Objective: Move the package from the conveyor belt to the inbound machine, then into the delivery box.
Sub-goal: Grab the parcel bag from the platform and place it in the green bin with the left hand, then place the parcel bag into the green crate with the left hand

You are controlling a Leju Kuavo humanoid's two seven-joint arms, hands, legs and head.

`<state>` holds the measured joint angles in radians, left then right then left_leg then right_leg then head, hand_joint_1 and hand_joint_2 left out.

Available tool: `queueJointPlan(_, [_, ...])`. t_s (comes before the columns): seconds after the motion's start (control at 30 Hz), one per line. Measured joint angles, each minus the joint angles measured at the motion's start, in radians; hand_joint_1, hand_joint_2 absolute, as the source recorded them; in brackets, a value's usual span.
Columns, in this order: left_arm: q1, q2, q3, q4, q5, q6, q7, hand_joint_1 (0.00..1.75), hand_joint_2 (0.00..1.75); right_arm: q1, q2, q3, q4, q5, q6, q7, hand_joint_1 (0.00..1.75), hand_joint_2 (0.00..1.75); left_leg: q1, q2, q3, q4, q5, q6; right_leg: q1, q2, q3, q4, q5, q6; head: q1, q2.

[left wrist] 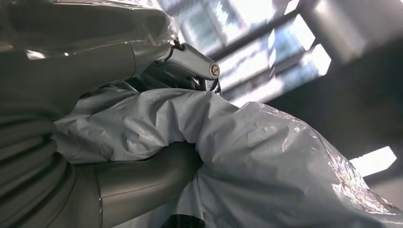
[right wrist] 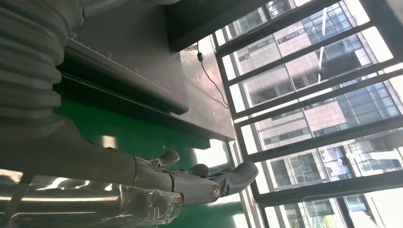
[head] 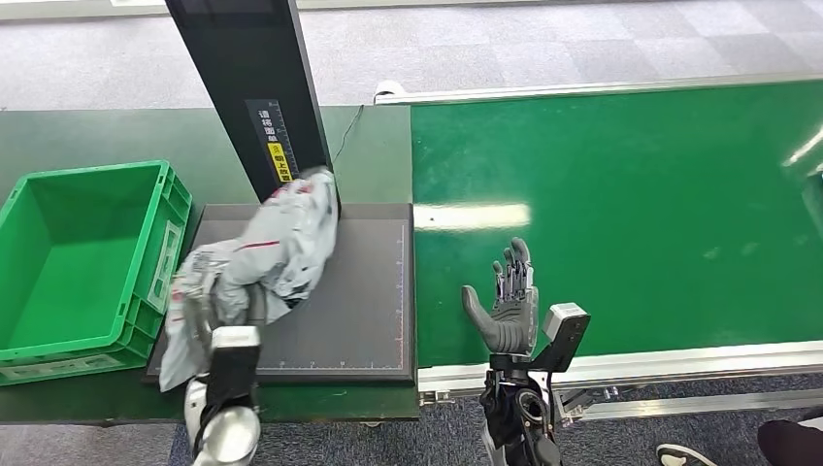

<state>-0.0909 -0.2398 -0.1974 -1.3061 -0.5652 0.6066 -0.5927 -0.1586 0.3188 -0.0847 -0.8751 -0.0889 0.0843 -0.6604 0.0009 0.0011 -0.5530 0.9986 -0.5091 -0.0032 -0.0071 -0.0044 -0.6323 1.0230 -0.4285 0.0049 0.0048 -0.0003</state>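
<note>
The package [head: 277,248] is a crumpled grey plastic mailer bag with a red stripe, lying over the left part of the dark inbound machine platform [head: 359,301]. My left hand [head: 209,301] grips its lower end; the bag drapes over the fingers and hides them. Up close, the bag [left wrist: 266,156] bulges between my thumb [left wrist: 142,180] and fingers [left wrist: 190,64]. My right hand [head: 507,306] stands upright over the green conveyor belt [head: 631,214], fingers apart, holding nothing. In the right wrist view its fingers [right wrist: 209,183] are stretched out.
An empty green delivery box [head: 82,262] sits left of the platform. The machine's black upright post [head: 254,92] rises behind the bag. A silver rail [head: 660,364] edges the belt in front. A person's shoe [head: 684,454] shows at the lower right.
</note>
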Motion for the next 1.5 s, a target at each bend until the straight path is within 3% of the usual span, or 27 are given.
queueJointPlan(0.23, [0.108,0.010,-0.017,-0.350,0.020,0.086,-0.082,1.60,1.75,-0.014,0.001,-0.014,0.000,0.005,0.001,-0.002,0.00,1.75,0.000,0.000,0.000,0.000,0.000,0.000,0.000,-0.001,0.001,0.000,0.000,0.000,0.000,0.000])
queueJointPlan(0.37, [0.081,0.017,0.002,-0.426,0.020,0.088,-0.039,1.55,1.75,-0.026,0.005,-0.020,0.004,0.014,0.004,-0.001,0.00,1.75,0.000,-0.001,0.001,0.000,0.001,0.000,0.000,-0.001,0.002,0.000,0.000,0.000,0.000,0.000])
queueJointPlan(0.5, [-0.008,0.042,0.039,-0.410,-0.020,0.085,0.065,1.60,1.75,-0.042,0.010,-0.021,0.014,0.023,0.007,0.001,0.00,1.75,0.000,-0.001,0.001,0.000,0.002,0.000,0.000,-0.001,0.002,0.000,0.001,-0.001,0.000,0.000])
queueJointPlan(0.6, [-0.114,0.073,0.075,-0.327,-0.049,0.059,0.159,1.68,1.75,-0.053,0.016,-0.021,0.024,0.028,0.009,0.004,0.00,1.75,0.000,-0.001,0.002,0.000,0.004,0.000,0.000,-0.001,0.002,0.000,0.002,-0.001,0.000,0.000])
queueJointPlan(0.7, [-0.261,0.119,0.131,-0.161,-0.070,0.028,0.224,1.70,1.75,-0.057,0.023,-0.020,0.031,0.032,0.010,0.009,0.00,1.75,0.000,-0.001,0.002,0.000,0.005,-0.001,0.000,-0.001,0.002,0.000,0.004,-0.002,0.000,0.000])
queueJointPlan(0.83, [-0.449,0.185,0.231,0.110,-0.065,-0.003,0.225,1.67,1.75,-0.047,0.026,-0.016,0.032,0.033,0.010,0.013,0.00,1.75,0.000,0.002,0.002,0.000,0.006,-0.002,0.000,0.001,0.001,0.001,0.006,-0.004,0.000,0.000])
queueJointPlan(0.97, [-0.581,0.240,0.315,0.335,-0.062,-0.049,0.245,1.68,1.75,-0.036,0.026,-0.015,0.033,0.031,0.014,0.013,0.00,1.75,0.000,0.002,0.001,0.000,0.007,-0.002,0.001,0.002,0.000,0.001,0.006,-0.004,0.000,0.000])
queueJointPlan(1.2, [-0.719,0.333,0.408,0.597,-0.099,-0.071,0.296,1.63,1.75,-0.017,0.025,-0.020,0.033,0.028,0.024,0.012,0.00,1.75,0.000,0.003,0.000,0.000,0.007,-0.002,0.001,0.002,-0.002,0.001,0.006,-0.004,0.001,0.000])
queueJointPlan(1.5, [-0.777,0.426,0.449,0.768,-0.200,-0.107,0.414,1.69,1.75,-0.001,0.022,-0.025,0.034,0.032,0.042,0.009,0.00,1.75,0.000,0.003,-0.001,0.000,0.007,-0.002,0.001,0.002,-0.002,0.001,0.006,-0.004,0.001,0.000])
